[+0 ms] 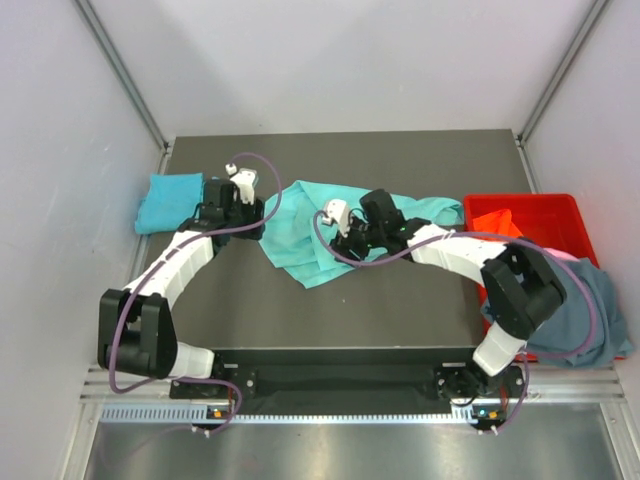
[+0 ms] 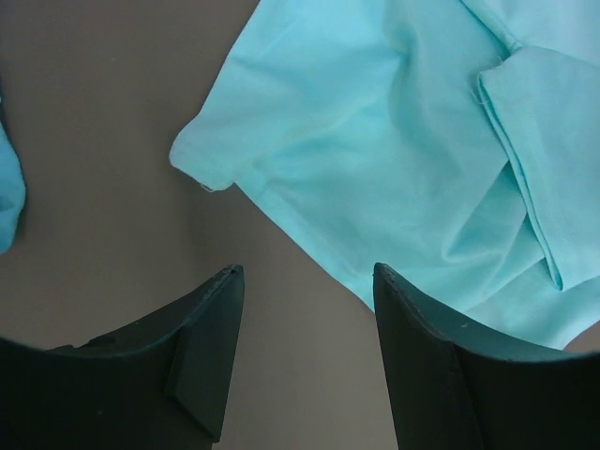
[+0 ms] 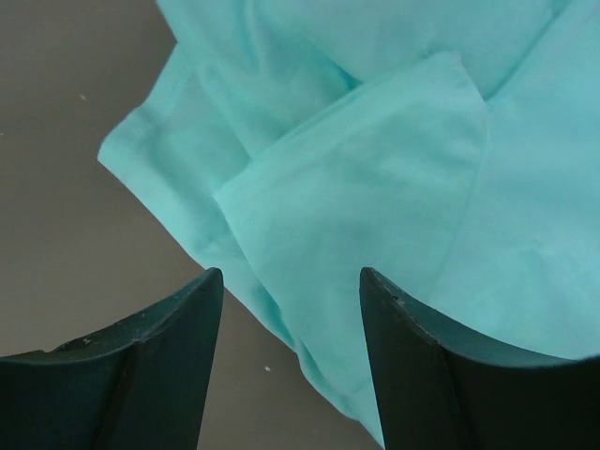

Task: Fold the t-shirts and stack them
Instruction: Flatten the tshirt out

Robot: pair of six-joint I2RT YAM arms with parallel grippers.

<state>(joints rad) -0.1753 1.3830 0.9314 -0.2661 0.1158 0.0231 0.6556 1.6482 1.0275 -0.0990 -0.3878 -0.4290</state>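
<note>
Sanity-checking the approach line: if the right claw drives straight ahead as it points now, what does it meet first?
Most likely the mint-teal t-shirt: a folded flap of it lies right ahead of the open right claw, and the table shows only off to one side. The gap to the cloth is unclear.

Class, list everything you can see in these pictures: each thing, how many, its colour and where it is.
mint-teal t-shirt: 1, mint-teal, crumpled mid-table
cyan-blue t-shirt: 1, cyan-blue, compact bundle at the table's left edge
grey-blue t-shirt: 1, slate grey-blue, draped over the crate's near side
crate: 1, red, table's right edge
orange item: 1, orange-red, inside the crate, unidentifiable
table: 1, dark grey
left gripper: 1, black, open, near a mint-teal sleeve
right gripper: 1, black, open, over a mint-teal fold
</note>
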